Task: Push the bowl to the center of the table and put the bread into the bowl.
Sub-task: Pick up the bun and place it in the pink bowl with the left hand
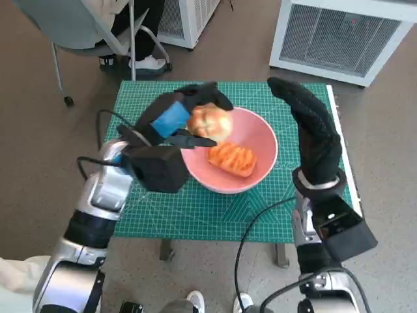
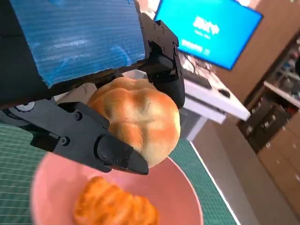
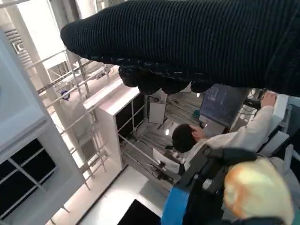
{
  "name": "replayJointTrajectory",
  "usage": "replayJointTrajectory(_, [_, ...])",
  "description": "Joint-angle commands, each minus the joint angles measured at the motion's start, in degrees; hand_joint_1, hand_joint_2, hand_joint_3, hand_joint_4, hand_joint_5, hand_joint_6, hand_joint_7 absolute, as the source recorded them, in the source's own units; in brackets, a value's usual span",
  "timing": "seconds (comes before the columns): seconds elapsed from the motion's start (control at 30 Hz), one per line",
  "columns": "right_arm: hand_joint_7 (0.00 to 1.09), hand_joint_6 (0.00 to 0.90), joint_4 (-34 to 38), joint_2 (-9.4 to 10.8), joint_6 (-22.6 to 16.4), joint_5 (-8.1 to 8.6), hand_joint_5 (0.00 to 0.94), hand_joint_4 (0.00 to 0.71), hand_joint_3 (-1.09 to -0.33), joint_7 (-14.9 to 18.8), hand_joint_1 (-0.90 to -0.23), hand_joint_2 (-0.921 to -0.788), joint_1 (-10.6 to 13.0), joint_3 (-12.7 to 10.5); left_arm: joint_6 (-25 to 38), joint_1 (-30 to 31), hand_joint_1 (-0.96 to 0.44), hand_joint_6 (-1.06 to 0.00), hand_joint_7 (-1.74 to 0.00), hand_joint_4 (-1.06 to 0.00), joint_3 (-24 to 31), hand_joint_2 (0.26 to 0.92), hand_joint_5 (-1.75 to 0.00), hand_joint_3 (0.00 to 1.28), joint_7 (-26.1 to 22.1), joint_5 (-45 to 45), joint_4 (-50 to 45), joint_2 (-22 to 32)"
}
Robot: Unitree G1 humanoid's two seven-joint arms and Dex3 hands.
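A pink bowl (image 1: 260, 140) sits near the middle of the green cutting mat, with a golden pastry (image 1: 232, 158) lying in it. My left hand (image 1: 174, 116) holds a round bread roll (image 1: 210, 123) just above the bowl's far-left rim. In the left wrist view the roll (image 2: 138, 119) sits between the black fingers (image 2: 93, 140), over the bowl (image 2: 180, 190) and the pastry (image 2: 112, 206). My right hand (image 1: 311, 124) hovers to the right of the bowl with its fingers stretched out and nothing in it. The right wrist view shows the glove (image 3: 187, 42) and, further off, the roll (image 3: 258, 194).
The green mat (image 1: 195, 208) covers the small table. A grey chair (image 1: 78, 32) and a person's feet (image 1: 146, 62) are beyond the table's far left corner. White cabinets (image 1: 339, 36) stand on the floor at the back right. A person (image 3: 225, 136) shows in the right wrist view.
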Motion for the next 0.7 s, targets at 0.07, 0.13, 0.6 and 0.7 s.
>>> replayJointTrajectory(0.07, [0.73,-0.001,0.01,-0.50,0.02,-0.19,0.027,0.310,-0.841,0.22,-0.551,-0.921,1.86,-0.18,-0.12,-1.43,0.00,-0.45,-1.39,-0.59,-1.42,0.921,-1.22,0.19,-3.24,-0.26,4.85,-0.83])
replayJointTrajectory(0.13, [0.73,-0.001,0.28,-0.55,-0.13,-0.15,0.027,0.310,-0.841,0.14,-0.551,-0.921,1.91,-0.34,1.28,-1.90,-0.02,-0.32,-1.30,-0.44,-2.26,0.902,-1.12,0.24,-6.39,-0.42,6.21,-0.67])
replayJointTrajectory(0.6, [0.74,-0.001,1.22,-0.59,-0.52,-1.78,0.029,0.310,-0.838,-1.53,-0.540,-0.921,1.46,-1.28,8.07,-3.27,-0.36,-0.13,-0.17,-0.02,-4.82,0.920,-0.01,0.05,-14.33,2.53,7.01,0.04])
replayJointTrajectory(0.7, [0.74,-0.001,1.37,-0.87,-0.63,-1.77,0.029,0.310,-0.835,-1.70,-0.544,-0.921,1.24,-1.54,7.52,-2.77,-0.40,-0.13,-0.16,-0.01,-4.38,0.921,0.00,0.06,-13.74,2.57,6.47,0.14])
